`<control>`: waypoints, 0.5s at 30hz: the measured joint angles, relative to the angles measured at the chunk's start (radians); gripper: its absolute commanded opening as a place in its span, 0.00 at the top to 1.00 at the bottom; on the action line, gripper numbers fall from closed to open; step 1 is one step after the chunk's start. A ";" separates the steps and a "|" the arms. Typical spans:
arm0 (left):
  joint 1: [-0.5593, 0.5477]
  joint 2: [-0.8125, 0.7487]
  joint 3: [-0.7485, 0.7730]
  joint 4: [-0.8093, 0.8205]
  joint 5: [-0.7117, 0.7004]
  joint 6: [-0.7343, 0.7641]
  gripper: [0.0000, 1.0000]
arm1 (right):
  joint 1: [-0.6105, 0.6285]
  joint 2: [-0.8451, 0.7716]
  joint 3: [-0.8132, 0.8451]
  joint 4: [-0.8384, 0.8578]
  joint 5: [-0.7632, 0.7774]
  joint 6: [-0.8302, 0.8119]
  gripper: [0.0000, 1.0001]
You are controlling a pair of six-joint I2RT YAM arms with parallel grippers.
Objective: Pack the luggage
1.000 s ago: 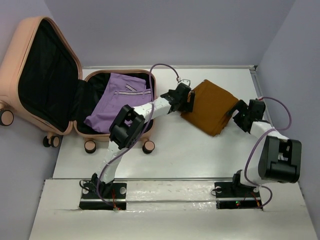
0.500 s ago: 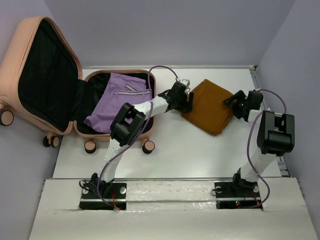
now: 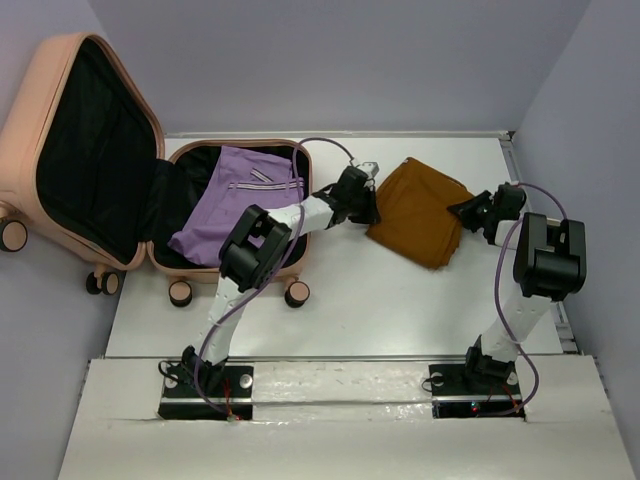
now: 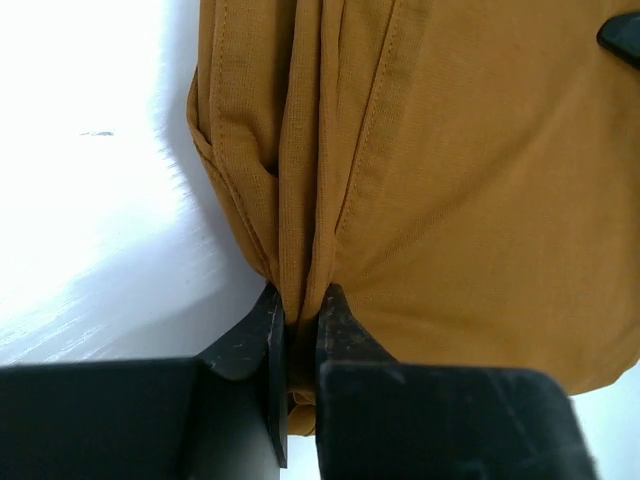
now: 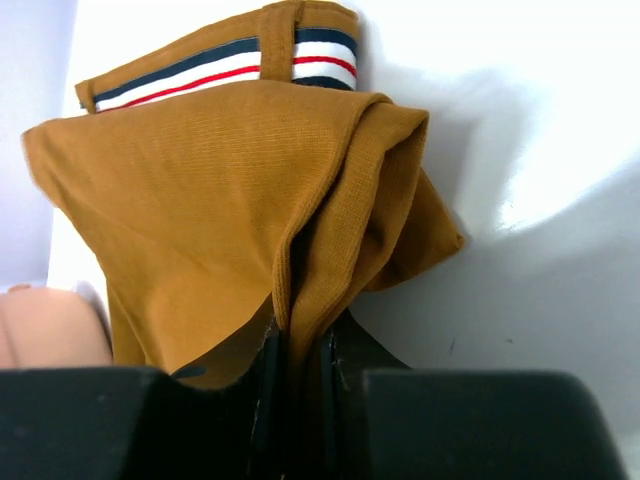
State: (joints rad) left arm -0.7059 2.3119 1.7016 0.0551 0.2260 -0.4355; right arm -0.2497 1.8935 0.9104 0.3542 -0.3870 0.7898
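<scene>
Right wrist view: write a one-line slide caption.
Right gripper pinches a fold of brown cloth, striped band at the far edge, white table beneath.

White bench point(image 3: 350, 310), seen from above. The luggage point(image 3: 100, 160) stands open at the rear left, its lower shell lying flat, caster wheels point(image 3: 180, 292) towards the near side, by the bench's left edge and its raised lid reaching out past that edge. A folded mustard-brown cloth point(image 3: 420, 210) lies right of centre, near the luggage but apart from it, and well apart from the near edge.
</scene>
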 measured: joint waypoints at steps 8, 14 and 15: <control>0.005 -0.101 -0.142 0.034 0.012 -0.016 0.94 | -0.013 -0.017 -0.137 0.244 -0.134 0.095 0.93; 0.008 -0.219 -0.191 -0.042 0.024 -0.022 0.94 | 0.025 -0.177 -0.157 0.227 -0.200 0.118 0.93; 0.012 -0.235 -0.191 -0.047 0.032 -0.025 0.94 | 0.037 -0.210 -0.153 0.217 -0.201 0.116 0.93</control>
State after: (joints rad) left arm -0.6937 2.0773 1.5108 0.0082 0.2581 -0.4603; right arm -0.2123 1.6833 0.7578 0.5716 -0.5884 0.9062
